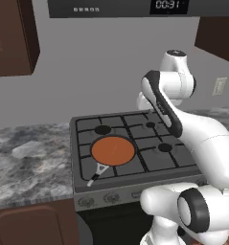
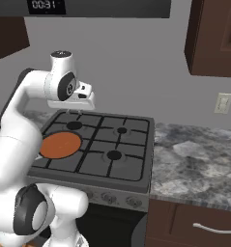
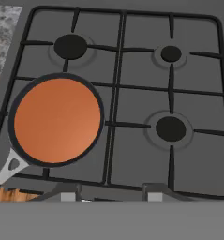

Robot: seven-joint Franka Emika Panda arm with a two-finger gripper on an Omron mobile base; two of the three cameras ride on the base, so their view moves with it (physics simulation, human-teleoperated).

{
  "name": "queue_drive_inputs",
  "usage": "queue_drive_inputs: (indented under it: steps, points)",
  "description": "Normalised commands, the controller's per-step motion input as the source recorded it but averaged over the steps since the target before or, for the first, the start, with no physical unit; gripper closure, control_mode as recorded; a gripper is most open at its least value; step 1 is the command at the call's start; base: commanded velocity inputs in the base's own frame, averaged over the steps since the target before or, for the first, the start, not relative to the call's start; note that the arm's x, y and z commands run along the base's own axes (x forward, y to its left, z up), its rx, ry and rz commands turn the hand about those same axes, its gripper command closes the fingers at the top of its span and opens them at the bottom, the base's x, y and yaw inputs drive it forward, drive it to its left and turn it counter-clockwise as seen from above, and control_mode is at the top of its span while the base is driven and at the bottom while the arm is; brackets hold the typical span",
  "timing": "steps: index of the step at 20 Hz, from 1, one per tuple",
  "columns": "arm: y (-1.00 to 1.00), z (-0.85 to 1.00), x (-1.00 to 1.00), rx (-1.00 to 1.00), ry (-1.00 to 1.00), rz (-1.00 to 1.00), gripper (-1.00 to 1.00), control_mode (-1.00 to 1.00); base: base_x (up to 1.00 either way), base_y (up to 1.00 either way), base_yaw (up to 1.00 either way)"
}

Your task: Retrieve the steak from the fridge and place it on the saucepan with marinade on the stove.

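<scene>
stove [image 3: 132,122]: 1 | saucepan [image 3: 57,119]: 1 | burners in view: 4 | wall outlet [image 2: 223,102]: 1

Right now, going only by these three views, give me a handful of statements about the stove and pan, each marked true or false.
1. The saucepan with marinade sits on the stove's front-left burner. True.
2. The steak lies in the saucepan. False: its orange-brown inside holds nothing.
3. The pan's handle points toward the front knobs. True.
4. The gripper is down touching the pan. False: it hangs above the back of the stove, apart from it.
5. Three burners stand uncovered. True.
</scene>
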Motion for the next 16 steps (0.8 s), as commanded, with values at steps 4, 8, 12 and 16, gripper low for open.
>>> queue_drive_inputs:
  steps: [4, 8, 12, 16]
  points:
    - [0.0, 0.0, -0.23, 0.0, -0.04, 0.0, -1.0, -1.0, 0.0, 0.0, 0.0]
    - [0.0, -0.08, -0.84, -0.03, -0.16, 0.0, -1.0, -1.0, 0.0, 0.0, 0.0]
    - [0.0, -0.11, -0.93, -0.03, -0.19, 0.0, -1.0, -1.0, 0.0, 0.0, 0.0]
    - [0.0, -0.1, -0.62, 0.0, -0.04, 0.0, -1.0, -1.0, 0.0, 0.0, 0.0]
